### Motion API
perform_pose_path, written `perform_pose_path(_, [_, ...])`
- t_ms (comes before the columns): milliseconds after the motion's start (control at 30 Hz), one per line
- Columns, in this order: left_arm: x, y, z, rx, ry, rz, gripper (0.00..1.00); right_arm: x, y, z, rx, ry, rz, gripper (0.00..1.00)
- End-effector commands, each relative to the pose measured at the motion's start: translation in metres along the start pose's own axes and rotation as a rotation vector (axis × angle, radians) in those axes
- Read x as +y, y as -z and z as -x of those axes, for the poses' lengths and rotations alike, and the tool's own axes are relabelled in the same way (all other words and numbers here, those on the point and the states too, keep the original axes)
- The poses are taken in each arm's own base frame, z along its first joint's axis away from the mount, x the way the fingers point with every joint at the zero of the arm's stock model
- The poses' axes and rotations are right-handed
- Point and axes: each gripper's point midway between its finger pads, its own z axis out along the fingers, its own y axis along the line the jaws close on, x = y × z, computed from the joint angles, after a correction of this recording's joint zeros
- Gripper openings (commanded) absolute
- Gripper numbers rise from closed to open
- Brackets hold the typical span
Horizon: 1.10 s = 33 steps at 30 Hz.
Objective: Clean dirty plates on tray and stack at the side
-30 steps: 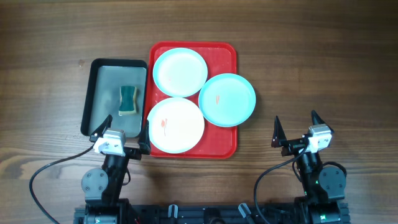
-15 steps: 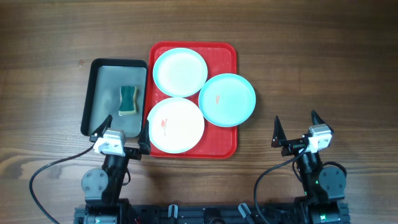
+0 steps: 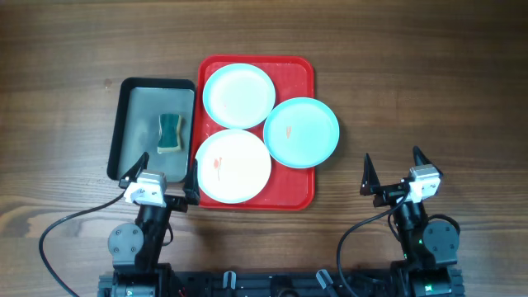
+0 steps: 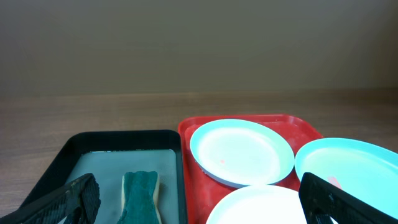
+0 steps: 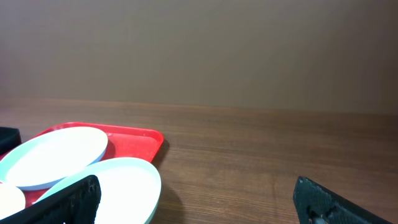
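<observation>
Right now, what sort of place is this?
Likely a lab bench staged for dishwashing: brown wooden table, red rectangular plastic tray holding three round pale plates, green sponge in a dark grey metal tray.

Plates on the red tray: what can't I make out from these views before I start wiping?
- Near plate: left wrist view, bottom edge cuts it off; its smear shows only overhead.
- Far plate: overhead, any smear is too faint to tell.
- Sponge: left wrist view, near end cut by bottom edge.
- Grey tray: right wrist view, left edge leaves only a corner.
</observation>
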Motion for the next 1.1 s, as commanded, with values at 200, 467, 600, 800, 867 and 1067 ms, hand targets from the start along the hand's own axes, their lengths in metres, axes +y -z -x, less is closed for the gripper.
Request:
perform_pose_path(200, [-0.002, 0.0003, -0.0016, 0.005, 0.006, -0.009, 1.0, 0.0004, 0.0002, 0.0009, -0.005, -0.009, 0.004, 1.0])
perform_pose_path(467, [-0.002, 0.0003, -0.0016, 0.005, 0.007, -0.009, 1.0, 0.0004, 0.0002, 0.0009, -0.004, -0.123, 0.005, 1.0])
perform_pose_path(600, [-0.002, 0.0003, -0.0016, 0.005, 0.006, -0.009, 1.0, 0.0004, 0.0002, 0.0009, -0.004, -0.123, 0.005, 1.0])
perform_pose_path(800, [-0.002, 0.0003, -0.0016, 0.005, 0.006, -0.009, 1.0, 0.0004, 0.0002, 0.001, -0.005, -0.123, 0.005, 1.0])
perform_pose_path(867, [-0.002, 0.0003, -0.0016, 0.005, 0.006, -0.009, 1.0, 0.0004, 0.0002, 0.001, -0.005, -0.124, 0.005, 1.0])
perform_pose_path(1067, [-0.002, 0.0003, -0.0016, 0.005, 0.006, -0.009, 1.0, 0.0006, 0.0002, 0.0011, -0.005, -0.126, 0.006, 1.0])
